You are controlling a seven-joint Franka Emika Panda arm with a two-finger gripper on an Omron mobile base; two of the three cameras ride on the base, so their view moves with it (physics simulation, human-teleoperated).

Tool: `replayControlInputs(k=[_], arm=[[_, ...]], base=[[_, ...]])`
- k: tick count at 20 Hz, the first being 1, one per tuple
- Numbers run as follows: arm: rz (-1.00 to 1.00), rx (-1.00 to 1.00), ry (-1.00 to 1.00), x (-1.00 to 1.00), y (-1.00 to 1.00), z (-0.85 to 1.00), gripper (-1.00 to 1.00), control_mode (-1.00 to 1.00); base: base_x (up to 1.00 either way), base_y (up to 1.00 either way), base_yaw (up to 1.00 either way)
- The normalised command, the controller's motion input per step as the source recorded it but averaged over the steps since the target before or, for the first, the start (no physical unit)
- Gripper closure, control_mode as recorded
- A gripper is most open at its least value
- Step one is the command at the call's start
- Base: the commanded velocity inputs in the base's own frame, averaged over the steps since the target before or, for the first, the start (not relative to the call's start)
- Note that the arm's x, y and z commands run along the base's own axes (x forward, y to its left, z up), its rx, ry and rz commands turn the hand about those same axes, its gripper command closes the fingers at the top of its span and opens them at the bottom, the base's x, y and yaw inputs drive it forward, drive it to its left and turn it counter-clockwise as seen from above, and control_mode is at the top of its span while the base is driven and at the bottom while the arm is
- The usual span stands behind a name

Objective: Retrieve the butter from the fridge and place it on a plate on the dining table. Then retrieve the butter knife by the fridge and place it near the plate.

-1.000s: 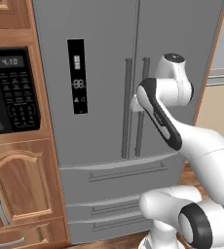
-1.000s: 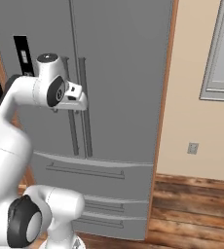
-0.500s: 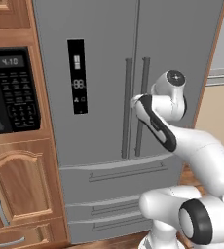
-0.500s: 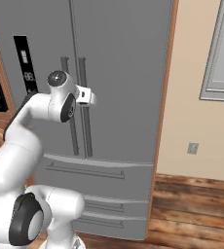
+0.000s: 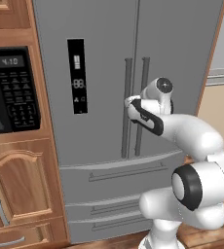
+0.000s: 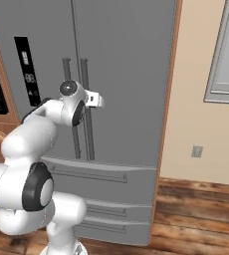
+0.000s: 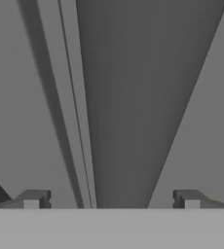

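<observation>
Your pincer (image 7: 111, 198) is spread wide with nothing in it, close against the fridge (image 5: 104, 53) doors, at the two vertical handles (image 5: 127, 104) by the centre seam.

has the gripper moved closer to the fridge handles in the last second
Yes. In the left base view the gripper has swung left and slightly down, from right of the fridge handles to right at them, jaws open.
</observation>
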Motion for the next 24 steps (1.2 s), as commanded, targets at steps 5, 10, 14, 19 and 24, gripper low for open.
replayControlInputs(k=[5, 10, 14, 19, 24], arm=[[0.0, 0.0, -0.08, 0.53, -0.08, -0.17, -1.0, -1.0], [0.0, 0.0, -0.06, 0.49, -0.01, -0.02, -1.0, -1.0], [0.04, 0.0, 0.04, 0.1, -0.14, 0.03, 1.0, -1.0], [-0.03, -0.06, 0.14, -0.66, -0.3, 0.16, 1.0, -1.0], [0.02, 0.0, 0.0, -1.0, -0.89, 0.44, 1.0, -1.0]], base=[[0.0, 0.0, 0.0], [0.0, 0.0, 0.0], [0.0, 0.0, 0.0], [0.0, 0.0, 0.0], [0.0, 0.0, 0.0]])
